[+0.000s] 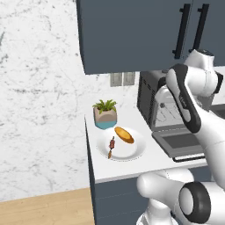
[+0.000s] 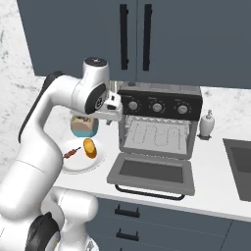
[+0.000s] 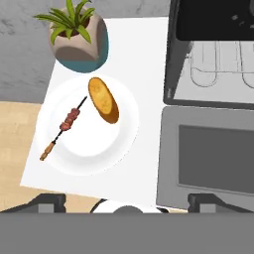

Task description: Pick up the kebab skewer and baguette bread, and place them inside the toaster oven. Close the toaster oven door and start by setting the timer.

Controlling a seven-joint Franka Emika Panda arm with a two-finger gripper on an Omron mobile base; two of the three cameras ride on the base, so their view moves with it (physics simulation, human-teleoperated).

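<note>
I found nothing loaded: the thin dark-meat kebab skewer (image 3: 63,125) and golden oval baguette bread (image 3: 103,99) lay on the white round plate (image 3: 124,144); the dark grey toaster oven's (image 2: 159,120) glass-fronted door (image 2: 152,174) hung open (rack bare); my gripper (image 3: 127,201) hovered spread, holding nothing.

Even, bright, diffuse rendered light, no glare. Soft faint shadows under the plate (image 3: 54,149) and plant pot (image 3: 79,47) on the worktop (image 3: 144,74). Slightly soft, low-res frames; no edge distortion visible.
</note>
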